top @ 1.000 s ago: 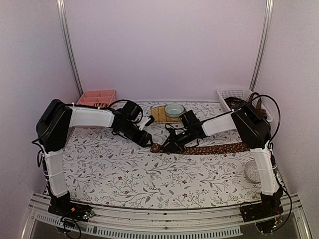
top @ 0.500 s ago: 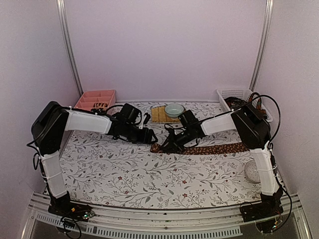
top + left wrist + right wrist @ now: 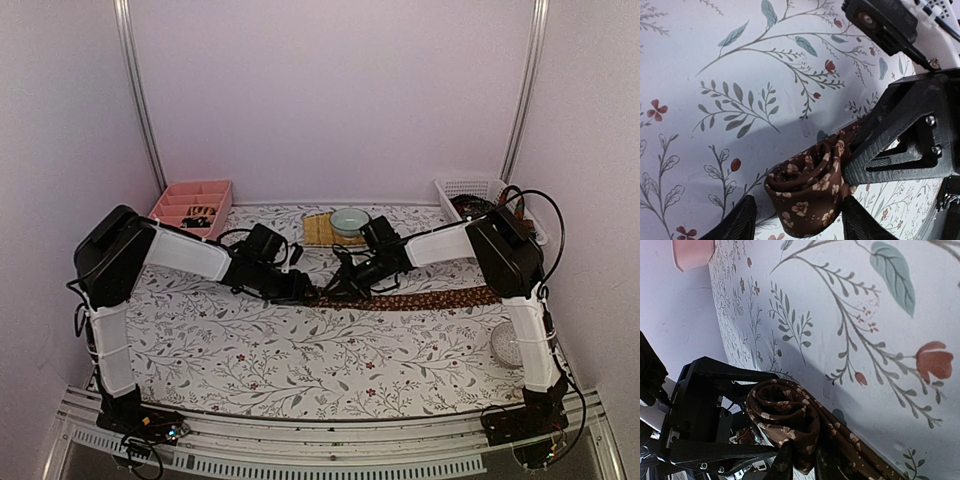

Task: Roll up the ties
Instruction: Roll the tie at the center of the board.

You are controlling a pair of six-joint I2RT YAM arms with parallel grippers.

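top external: tie (image 3: 440, 298) lies along the tabletop (image 3: 250, 345), its left end hidden between both grippers. left wrist: that end is rolled, left gripper (image 3: 799, 215) wide astride it. right wrist: right gripper (image 3: 802, 462) narrow, pinching the roll.

My top camera looks from above and behind my bases (image 3: 125, 410), which sit at the bottom of its frame, and takes in the whole bench (image 3: 250, 340) from far off. My left wrist camera hangs close over the bench, facing the rolled tie (image 3: 807, 187) low in frame, my right jaws filling the right side. My right wrist camera, equally near, meets the same tie (image 3: 785, 412) at lower left from the opposite side, my left jaws behind it. All three views share that tie.
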